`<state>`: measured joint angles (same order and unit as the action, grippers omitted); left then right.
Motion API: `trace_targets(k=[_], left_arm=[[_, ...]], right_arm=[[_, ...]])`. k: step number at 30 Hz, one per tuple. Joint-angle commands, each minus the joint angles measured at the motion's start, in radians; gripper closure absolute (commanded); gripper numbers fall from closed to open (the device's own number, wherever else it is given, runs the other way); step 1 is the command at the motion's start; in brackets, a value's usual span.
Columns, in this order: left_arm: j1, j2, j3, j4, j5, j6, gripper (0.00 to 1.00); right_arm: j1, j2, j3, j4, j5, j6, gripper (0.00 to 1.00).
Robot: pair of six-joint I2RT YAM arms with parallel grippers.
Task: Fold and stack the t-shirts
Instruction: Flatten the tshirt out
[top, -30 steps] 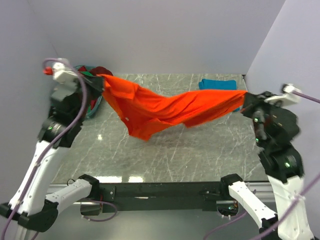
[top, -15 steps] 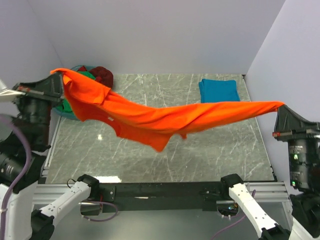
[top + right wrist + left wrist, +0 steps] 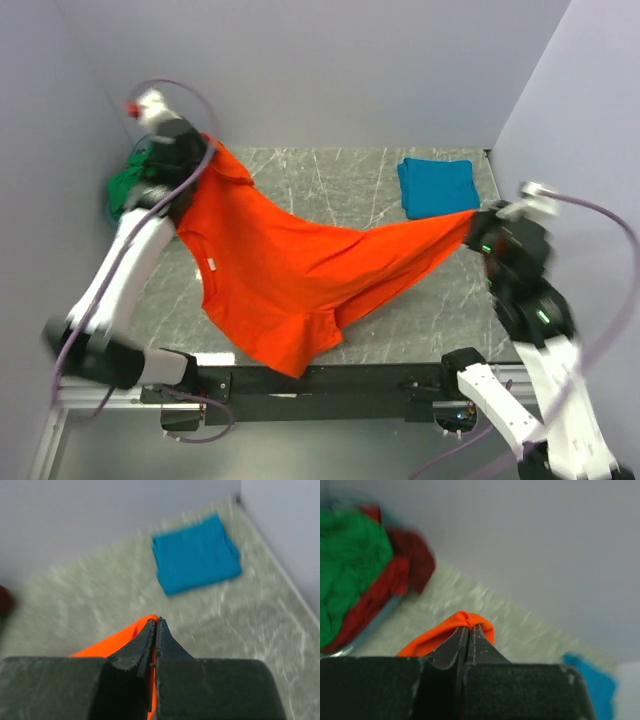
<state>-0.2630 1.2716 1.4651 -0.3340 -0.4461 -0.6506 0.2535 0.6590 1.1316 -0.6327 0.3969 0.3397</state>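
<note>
The orange t-shirt (image 3: 290,275) hangs stretched between both grippers, its lower part swinging in the air above the table's front edge. My left gripper (image 3: 205,150) is shut on its far-left corner (image 3: 465,620). At the right, my right gripper (image 3: 478,222) is shut on the other end (image 3: 150,621). A folded teal t-shirt (image 3: 437,186) (image 3: 195,560) lies flat at the back right. The green t-shirt (image 3: 347,575) and the dark red one (image 3: 395,577) lie bunched in the basket at the back left.
The blue basket (image 3: 370,630) stands in the back left corner, mostly behind my left arm in the top view. Walls close in the marble table (image 3: 440,310) on the left, back and right.
Both arms have come down and forward from a raised spread. The orange t-shirt, earlier held taut in the air, is still in the air, swinging down toward the table.
</note>
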Motion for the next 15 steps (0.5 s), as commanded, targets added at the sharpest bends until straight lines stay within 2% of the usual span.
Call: trace_targets(k=[1,3,6,8,9,10,11,12,13,15], left_arm=[[0.019,0.135,-0.142,0.109,0.217,-0.015,0.99],[0.019,0.189,-0.19,0.167,0.247,-0.026,1.0],[0.019,0.207,-0.267,0.216,0.256,-0.043,0.98],[0.019,0.2,-0.301,0.228,0.251,-0.041,0.86],[0.019,0.198,-0.304,0.216,0.242,-0.038,0.74],[0.018,0.196,-0.295,0.195,0.222,-0.059,0.63],[0.018,0.189,-0.287,0.128,0.204,-0.075,0.49],[0.018,0.183,-0.281,0.097,0.167,-0.087,0.01],[0.016,0.172,-0.276,0.073,0.156,-0.087,0.01],[0.007,0.115,-0.298,0.07,0.147,-0.081,0.01]], right_arm=[[-0.025,0.151,-0.147,0.103,0.008,0.044,1.0],[-0.045,0.264,-0.203,0.139,-0.094,0.057,1.0],[-0.086,0.416,-0.198,0.145,-0.176,0.074,1.0],[-0.098,0.476,-0.184,0.139,-0.175,0.073,1.0],[-0.1,0.485,-0.176,0.137,-0.167,0.076,0.97],[-0.103,0.487,-0.176,0.146,-0.17,0.079,0.88],[-0.105,0.487,-0.176,0.152,-0.174,0.079,0.83],[-0.106,0.479,-0.181,0.157,-0.182,0.082,0.78],[-0.108,0.473,-0.179,0.166,-0.187,0.081,0.69],[-0.109,0.462,-0.181,0.168,-0.187,0.079,0.66]])
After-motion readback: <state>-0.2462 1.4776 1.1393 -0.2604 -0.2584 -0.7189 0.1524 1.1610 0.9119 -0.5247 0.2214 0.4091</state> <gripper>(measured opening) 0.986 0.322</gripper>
